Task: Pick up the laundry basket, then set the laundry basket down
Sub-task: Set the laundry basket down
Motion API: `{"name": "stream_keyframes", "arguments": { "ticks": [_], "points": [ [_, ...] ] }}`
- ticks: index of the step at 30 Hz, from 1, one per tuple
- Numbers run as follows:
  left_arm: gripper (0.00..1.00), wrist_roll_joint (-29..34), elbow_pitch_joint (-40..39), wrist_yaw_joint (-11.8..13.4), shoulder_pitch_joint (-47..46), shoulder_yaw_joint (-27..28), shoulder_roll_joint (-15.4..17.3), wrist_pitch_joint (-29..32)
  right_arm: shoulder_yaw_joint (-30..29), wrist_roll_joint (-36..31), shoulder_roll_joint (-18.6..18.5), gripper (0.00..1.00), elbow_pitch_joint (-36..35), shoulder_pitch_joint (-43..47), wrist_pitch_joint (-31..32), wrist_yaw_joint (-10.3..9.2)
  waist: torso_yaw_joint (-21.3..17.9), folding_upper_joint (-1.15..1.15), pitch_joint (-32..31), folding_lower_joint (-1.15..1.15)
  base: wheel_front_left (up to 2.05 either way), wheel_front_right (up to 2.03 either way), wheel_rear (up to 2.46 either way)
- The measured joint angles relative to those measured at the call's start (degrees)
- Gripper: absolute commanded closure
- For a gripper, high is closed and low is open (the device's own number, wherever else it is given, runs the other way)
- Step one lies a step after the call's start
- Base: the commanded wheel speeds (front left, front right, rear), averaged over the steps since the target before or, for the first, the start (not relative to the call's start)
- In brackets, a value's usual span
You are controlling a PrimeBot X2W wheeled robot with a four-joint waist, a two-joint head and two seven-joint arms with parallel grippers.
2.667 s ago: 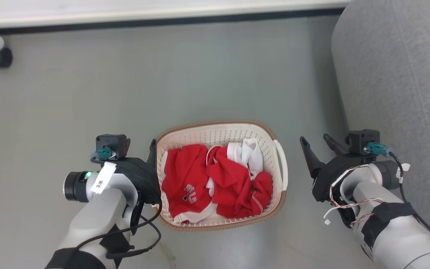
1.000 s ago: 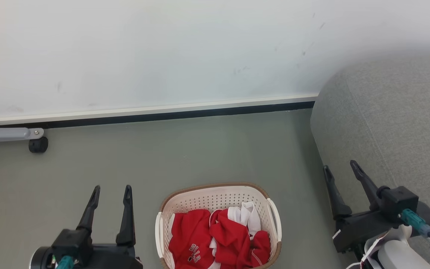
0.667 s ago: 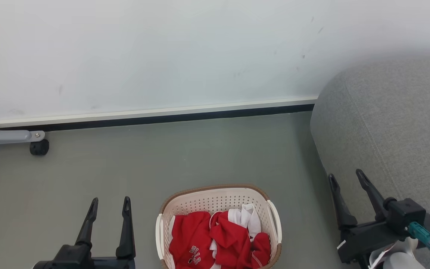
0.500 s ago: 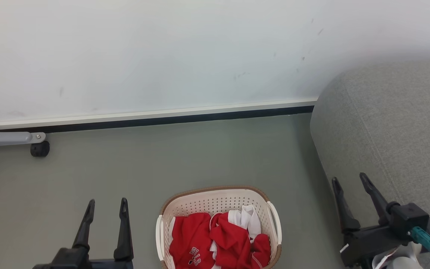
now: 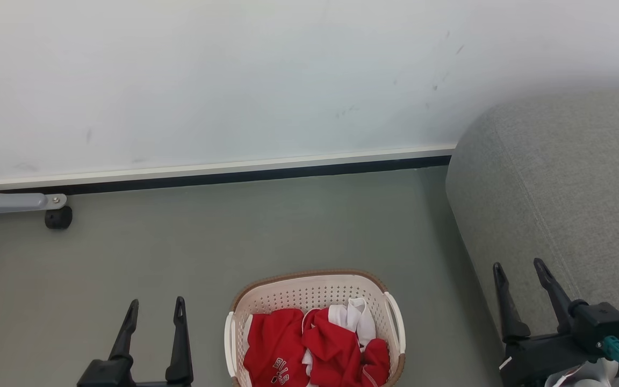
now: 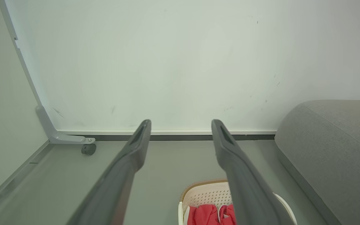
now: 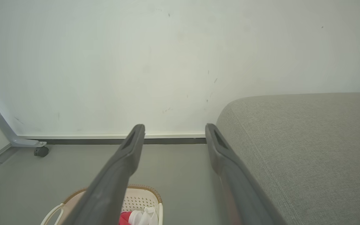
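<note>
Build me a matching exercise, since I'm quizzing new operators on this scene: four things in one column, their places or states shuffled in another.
Things:
1. laundry basket
2. left pincer
3. right pincer
4. black caster

Places:
A. open, beside the grey sofa
B. by the skirting, far left
C. on the floor, holding red and white clothes
D. open, left of the basket

Pairs: 1-C, 2-D, 3-A, 4-B

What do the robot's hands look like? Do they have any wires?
The left gripper and right gripper look alike. Each has two long, thin, dark fingers that narrow to tips, like big black tweezers, with a small slot near each tip. Behind the right gripper sits a black boxy block with a teal cable plug sticking out of it.
</note>
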Motion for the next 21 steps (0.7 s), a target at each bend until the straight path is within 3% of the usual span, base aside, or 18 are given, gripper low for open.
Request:
{"name": "stream_keyframes", "arguments": {
  "ticks": [21],
  "points": [
    [0.0,0.9,-0.1,0.0,0.0,0.2,-0.9,3.5,-1.7,-2.0,1.2,0.0,-0.5,1.1,0.0,-0.14,0.6,0.0,-0.1,0.0,0.0,0.0,0.0]
  ]
}}
